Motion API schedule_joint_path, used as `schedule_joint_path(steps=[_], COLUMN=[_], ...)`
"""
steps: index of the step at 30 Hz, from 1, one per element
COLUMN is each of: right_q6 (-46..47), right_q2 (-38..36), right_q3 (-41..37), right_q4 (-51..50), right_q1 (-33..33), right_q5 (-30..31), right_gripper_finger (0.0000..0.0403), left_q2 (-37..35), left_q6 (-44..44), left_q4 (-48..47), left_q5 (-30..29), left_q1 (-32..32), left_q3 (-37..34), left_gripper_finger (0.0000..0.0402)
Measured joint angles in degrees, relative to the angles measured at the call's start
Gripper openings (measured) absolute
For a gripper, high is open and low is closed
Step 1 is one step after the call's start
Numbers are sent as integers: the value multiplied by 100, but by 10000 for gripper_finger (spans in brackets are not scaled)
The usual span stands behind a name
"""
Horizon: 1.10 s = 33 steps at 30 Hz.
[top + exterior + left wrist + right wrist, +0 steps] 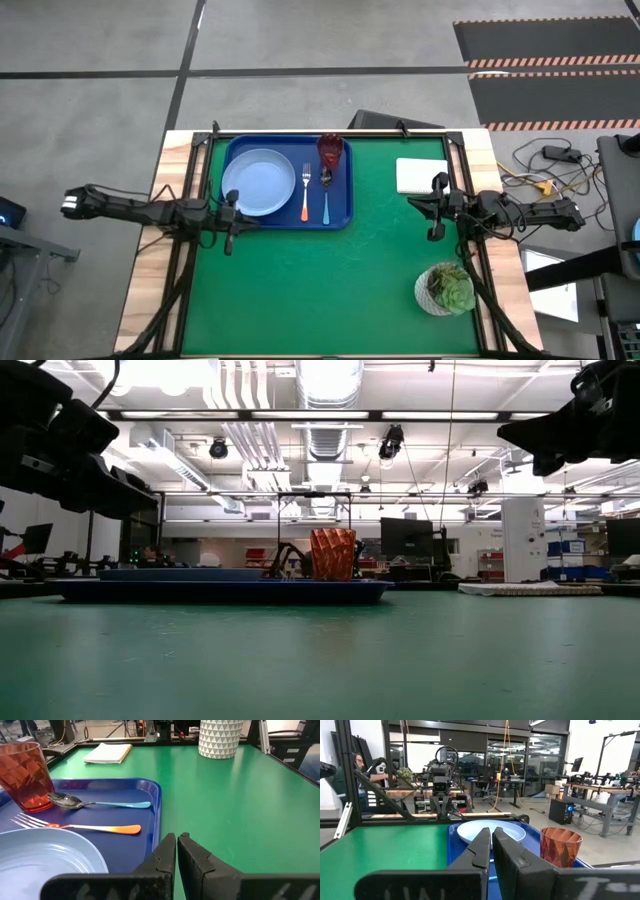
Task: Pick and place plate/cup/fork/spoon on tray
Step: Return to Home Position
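Observation:
The dark-blue tray (pixel 340 150) lies at the table's far left. On it rest the pale-blue plate (pixel 258 182) at the left, the orange-handled fork (pixel 306 195), the blue-handled spoon (pixel 326 195) and the reddish cup (pixel 331 152) standing upright at the far right corner. They also show in the left wrist view: plate (pixel 45 857), fork (pixel 80 826), spoon (pixel 95 804), cup (pixel 22 775). My left gripper (pixel 232 222) is shut and empty by the tray's near left corner. My right gripper (pixel 436 208) is shut and empty, right of the tray.
A white rectangular pad (pixel 421 176) lies right of the tray at the far side. A white pot with a green succulent (pixel 446 289) stands at the near right. Bare green table lies near the front and middle.

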Motion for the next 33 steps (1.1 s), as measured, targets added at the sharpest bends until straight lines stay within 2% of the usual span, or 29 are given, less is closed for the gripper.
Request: schedule_joint_path(steps=[33], right_q6=[0], right_q2=[0], right_q3=[0], right_q4=[0], right_q1=[0], right_q5=[0], right_gripper_finger=[9], left_q2=[462], left_q6=[0], left_q4=[2], left_q5=[4], left_q1=[0], left_q3=[0], left_gripper_finger=[0])
